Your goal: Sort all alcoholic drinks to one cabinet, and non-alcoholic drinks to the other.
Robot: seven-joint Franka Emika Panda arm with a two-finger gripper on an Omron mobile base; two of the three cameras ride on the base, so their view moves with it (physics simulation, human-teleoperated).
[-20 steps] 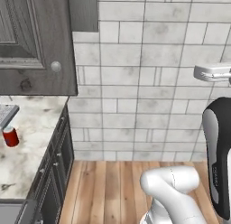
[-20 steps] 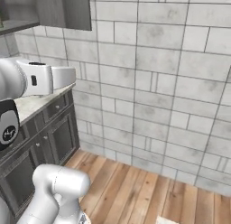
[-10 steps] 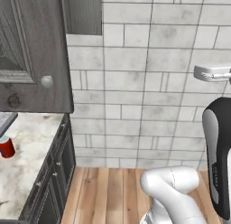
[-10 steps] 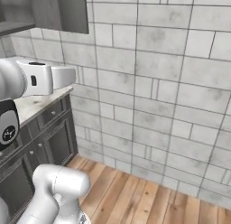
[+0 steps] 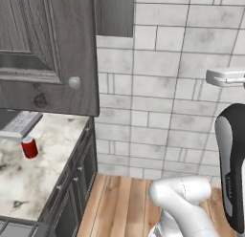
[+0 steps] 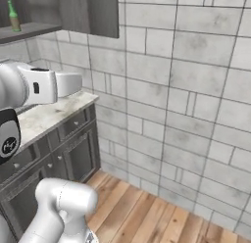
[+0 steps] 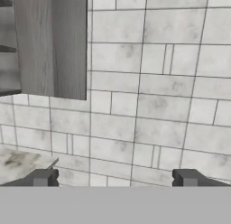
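My gripper [image 7: 115,179] is open, its two dark fingertips [image 7: 43,178] wide apart with nothing between them, facing a tiled wall. A wall cabinet [image 7: 49,42] of grey wood grain hangs at the upper left of the hand view. A green beer bottle [image 6: 14,16] stands upright on that cabinet's shelf [image 6: 29,30], far up and left of the arm. A red soda can [image 5: 29,147] stands on the marble counter [image 5: 33,183], below the cabinet's dark round-knobbed door [image 5: 52,54], which stands open. The arm is well to the right of the can.
Base cabinets with drawers [image 5: 76,178] run under the counter [image 6: 54,114], ending at a tiled wall [image 5: 162,88]. A flat grey object [image 5: 19,123] lies on the counter behind the can. Wooden floor [image 6: 147,212] lies in front of the wall.
The whole picture has shifted in both base views, so the base has moved. The cabinet door looms larger on the left, and the green bottle has come into the right base view.
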